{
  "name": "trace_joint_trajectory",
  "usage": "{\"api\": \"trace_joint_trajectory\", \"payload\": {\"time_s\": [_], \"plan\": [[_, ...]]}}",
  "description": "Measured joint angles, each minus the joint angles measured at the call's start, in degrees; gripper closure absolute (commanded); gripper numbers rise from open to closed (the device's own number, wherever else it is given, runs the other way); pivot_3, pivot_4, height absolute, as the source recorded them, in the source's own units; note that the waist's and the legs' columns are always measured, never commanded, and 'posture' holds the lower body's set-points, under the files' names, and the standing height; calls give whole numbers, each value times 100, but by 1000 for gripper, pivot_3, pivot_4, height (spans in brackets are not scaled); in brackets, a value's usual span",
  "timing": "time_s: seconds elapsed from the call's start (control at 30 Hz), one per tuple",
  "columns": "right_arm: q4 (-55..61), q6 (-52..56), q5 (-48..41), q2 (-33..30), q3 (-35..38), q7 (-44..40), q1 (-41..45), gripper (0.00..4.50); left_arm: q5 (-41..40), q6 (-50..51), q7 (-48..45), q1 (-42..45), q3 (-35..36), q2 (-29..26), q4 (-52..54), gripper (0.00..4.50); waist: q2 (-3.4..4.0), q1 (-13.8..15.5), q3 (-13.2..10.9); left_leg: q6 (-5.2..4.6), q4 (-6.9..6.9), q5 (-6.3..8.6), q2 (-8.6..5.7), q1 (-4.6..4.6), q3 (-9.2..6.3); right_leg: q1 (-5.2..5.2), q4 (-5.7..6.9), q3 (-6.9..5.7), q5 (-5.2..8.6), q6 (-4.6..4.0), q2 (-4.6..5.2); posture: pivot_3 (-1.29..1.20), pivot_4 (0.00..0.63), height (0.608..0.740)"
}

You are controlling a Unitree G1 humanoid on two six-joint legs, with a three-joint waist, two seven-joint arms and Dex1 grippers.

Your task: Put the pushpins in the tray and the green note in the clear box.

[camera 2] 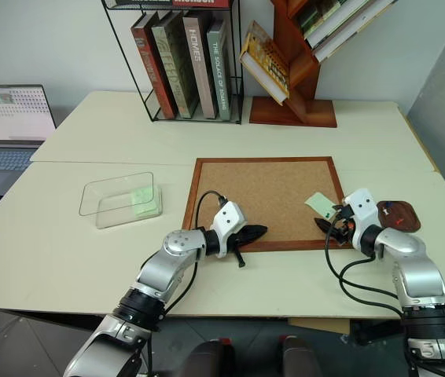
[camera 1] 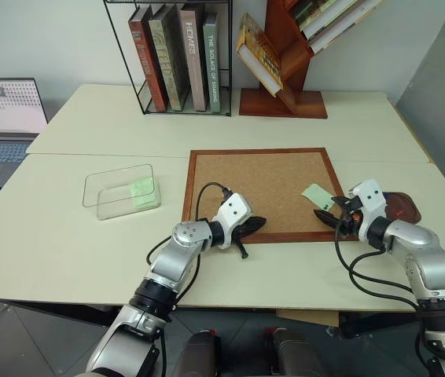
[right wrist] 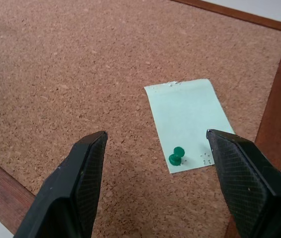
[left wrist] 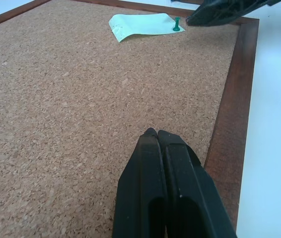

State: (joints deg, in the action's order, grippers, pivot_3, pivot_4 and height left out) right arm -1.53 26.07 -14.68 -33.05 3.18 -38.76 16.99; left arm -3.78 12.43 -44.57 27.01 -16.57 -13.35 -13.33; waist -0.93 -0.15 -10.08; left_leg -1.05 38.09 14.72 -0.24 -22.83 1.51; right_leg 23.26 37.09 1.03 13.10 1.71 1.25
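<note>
**Pin between spread right jaws, note still on the board**

The right jaws (right wrist: 155,188) stand spread over the cork board (camera 1: 254,188) — a green pin (right wrist: 176,156) and the note (right wrist: 187,124) it holds lie between them, untouched. The left jaws (left wrist: 161,186) are pressed together, empty, low over the board's near edge. Beyond the right jaws, the tray (camera 2: 395,216) is partly hidden by the arm. Well off from the left jaws, the box (camera 1: 120,191) on the counter (camera 1: 49,236) holds another note (camera 1: 144,191).
</note>
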Motion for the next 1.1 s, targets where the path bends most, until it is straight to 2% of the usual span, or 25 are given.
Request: {"api": "trace_joint_trajectory", "payload": {"time_s": [1.1], "plan": [[-3, -40, 18, 149, -233, -9, 38, 1112, 0, -43, -7, 20, -4, -8, -55, 4500, 0, 0, 0, 0, 0, 0, 0, 0, -1, 0, 0, -1, 0, 0, 1, 0, 150, 740]]}}
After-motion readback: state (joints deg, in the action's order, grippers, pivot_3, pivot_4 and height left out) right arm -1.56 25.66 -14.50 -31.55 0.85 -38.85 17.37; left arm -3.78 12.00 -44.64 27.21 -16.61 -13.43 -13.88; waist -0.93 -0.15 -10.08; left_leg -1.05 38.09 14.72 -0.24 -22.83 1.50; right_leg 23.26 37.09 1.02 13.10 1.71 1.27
